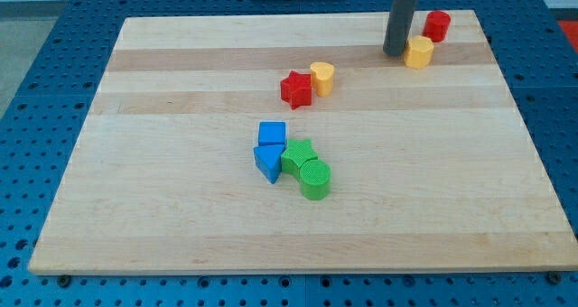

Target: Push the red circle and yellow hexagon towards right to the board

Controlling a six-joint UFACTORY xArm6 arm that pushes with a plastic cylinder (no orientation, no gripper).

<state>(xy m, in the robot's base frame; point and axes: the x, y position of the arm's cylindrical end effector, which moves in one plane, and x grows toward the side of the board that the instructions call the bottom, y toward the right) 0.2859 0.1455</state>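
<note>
The red circle (438, 24) stands near the view's top right corner of the wooden board (181, 217). The yellow hexagon (419, 51) sits just below and left of it, close to it. My tip (395, 51) rests on the board right at the hexagon's left side, touching or nearly touching it. The dark rod rises from there to the view's top edge.
A red star (296, 88) and a yellow heart-like block (322, 77) sit together at the board's upper middle. A blue cube (272, 134), a blue triangle (267, 162), a green star (297, 155) and a green cylinder (314, 179) cluster at the centre.
</note>
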